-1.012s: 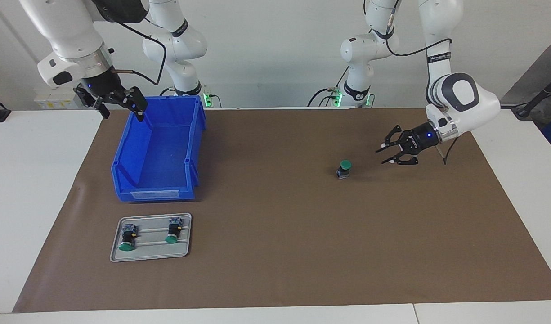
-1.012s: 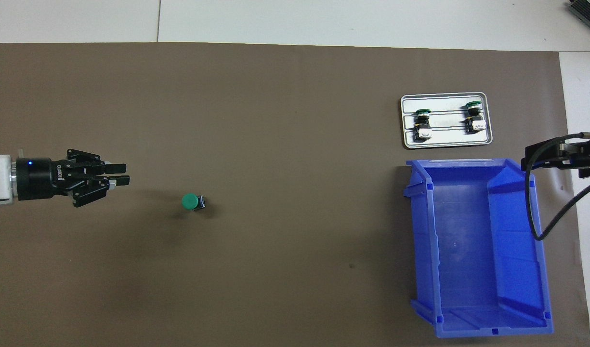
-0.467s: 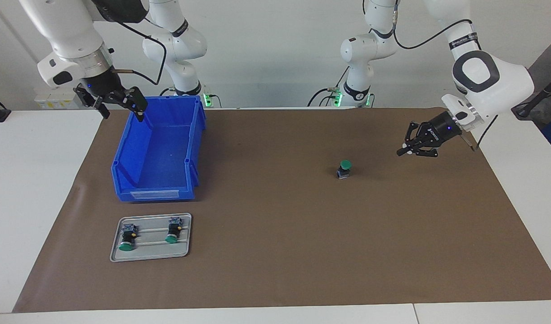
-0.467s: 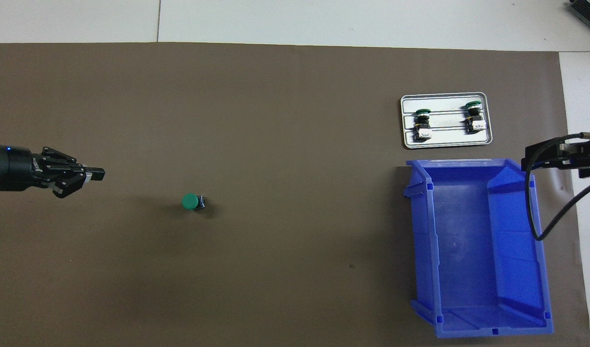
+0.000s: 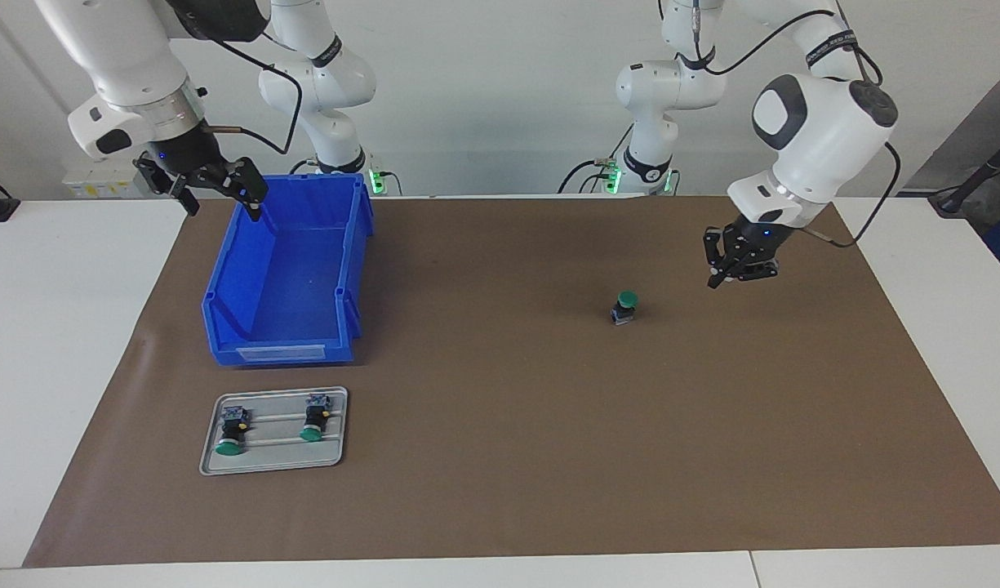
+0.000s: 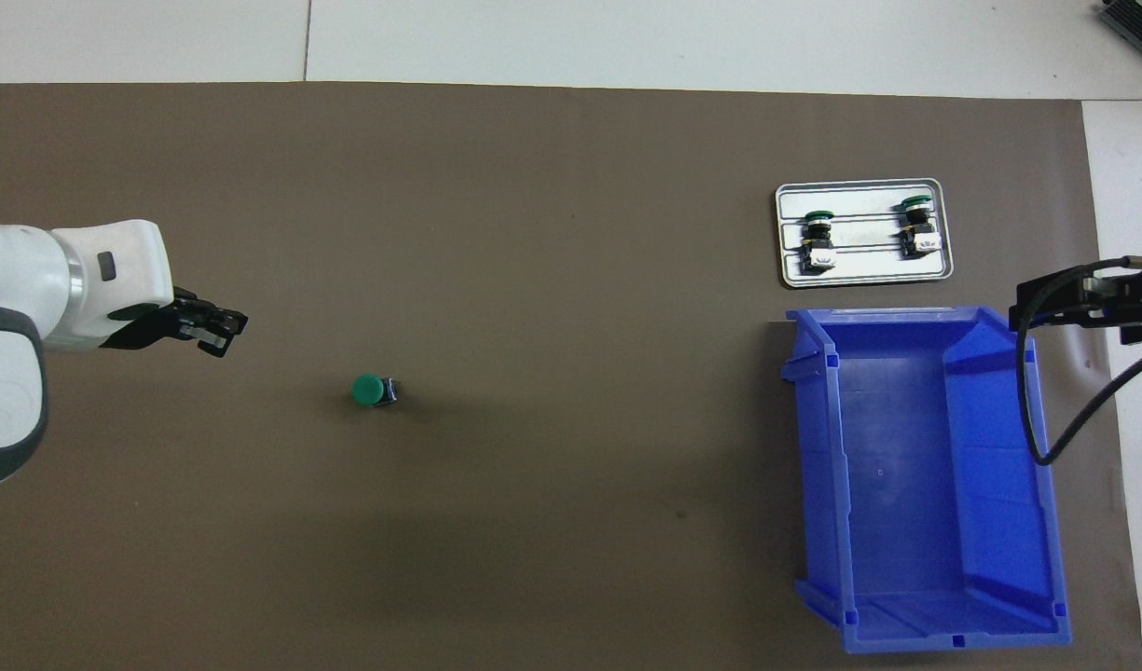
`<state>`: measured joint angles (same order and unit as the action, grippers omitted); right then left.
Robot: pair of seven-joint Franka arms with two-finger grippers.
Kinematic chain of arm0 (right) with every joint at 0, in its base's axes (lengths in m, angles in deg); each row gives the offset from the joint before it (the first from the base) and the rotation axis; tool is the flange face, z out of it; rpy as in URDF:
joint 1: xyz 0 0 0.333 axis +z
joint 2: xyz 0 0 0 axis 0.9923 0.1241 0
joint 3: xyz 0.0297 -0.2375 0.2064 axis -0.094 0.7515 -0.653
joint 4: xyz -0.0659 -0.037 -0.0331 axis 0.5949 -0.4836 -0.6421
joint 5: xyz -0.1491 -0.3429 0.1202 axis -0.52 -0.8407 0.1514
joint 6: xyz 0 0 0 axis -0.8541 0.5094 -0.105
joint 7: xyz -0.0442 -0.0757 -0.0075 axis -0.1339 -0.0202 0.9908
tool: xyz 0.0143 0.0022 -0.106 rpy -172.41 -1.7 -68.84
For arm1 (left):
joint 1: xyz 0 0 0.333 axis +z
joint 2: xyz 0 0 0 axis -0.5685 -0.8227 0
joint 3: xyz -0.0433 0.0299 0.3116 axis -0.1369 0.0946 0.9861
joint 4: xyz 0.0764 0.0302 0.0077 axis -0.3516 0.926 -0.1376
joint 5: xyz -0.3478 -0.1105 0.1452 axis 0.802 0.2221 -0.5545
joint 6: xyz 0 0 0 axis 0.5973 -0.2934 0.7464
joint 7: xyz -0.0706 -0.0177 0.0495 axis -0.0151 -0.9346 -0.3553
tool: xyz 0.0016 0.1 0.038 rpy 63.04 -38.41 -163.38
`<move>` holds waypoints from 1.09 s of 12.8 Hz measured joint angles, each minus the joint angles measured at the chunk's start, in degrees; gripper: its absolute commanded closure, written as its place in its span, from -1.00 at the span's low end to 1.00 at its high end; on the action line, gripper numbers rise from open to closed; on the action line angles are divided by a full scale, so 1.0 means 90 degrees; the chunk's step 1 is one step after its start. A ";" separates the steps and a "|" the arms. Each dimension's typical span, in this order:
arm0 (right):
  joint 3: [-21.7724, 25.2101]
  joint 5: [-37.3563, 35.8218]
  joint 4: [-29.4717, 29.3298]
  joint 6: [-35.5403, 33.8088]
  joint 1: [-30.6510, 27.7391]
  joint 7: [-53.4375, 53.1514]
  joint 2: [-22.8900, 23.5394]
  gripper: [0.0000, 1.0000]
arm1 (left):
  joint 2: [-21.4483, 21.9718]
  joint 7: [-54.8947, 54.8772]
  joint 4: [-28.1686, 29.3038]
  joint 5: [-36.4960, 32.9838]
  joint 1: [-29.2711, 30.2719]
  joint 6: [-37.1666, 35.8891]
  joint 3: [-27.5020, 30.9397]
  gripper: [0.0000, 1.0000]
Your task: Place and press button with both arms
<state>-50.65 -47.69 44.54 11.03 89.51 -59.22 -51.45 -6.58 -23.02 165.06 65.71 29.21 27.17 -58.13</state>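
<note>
The button (image 5: 625, 306) (image 6: 373, 390) stands upright on the brown mat, green cap up, toward the left arm's end of the table. My left gripper (image 5: 714, 282) (image 6: 220, 332) hangs above the mat beside the button, pointing steeply down. It is shut with nothing in it and clear of the button. My right gripper (image 5: 222, 194) waits open and empty over the corner of the blue bin (image 5: 350, 269).
The blue bin (image 6: 818, 466) sits at the right arm's end of the mat. A metal tray (image 5: 275, 465) (image 6: 859, 270) lies beside it, farther from the robots. Two more green-capped buttons (image 5: 232, 429) (image 5: 313, 418) lie on their sides on it.
The left gripper's fingers have closed. Its wrist has swung from a slant to pointing steeply down beside the button. The right arm and the button have not moved.
</note>
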 measured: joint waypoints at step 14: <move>0.0000 0.0000 0.0000 0.0000 0.0000 0.0000 0.0000 -1.00 | -0.0027 0.3223 0.2077 -0.0244 -0.1384 0.2094 0.0007 1.00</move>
<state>-50.65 -47.69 44.54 11.03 89.51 -59.22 -51.45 -6.82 5.99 183.75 63.52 16.75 46.02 -58.07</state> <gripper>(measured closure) 0.000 0.991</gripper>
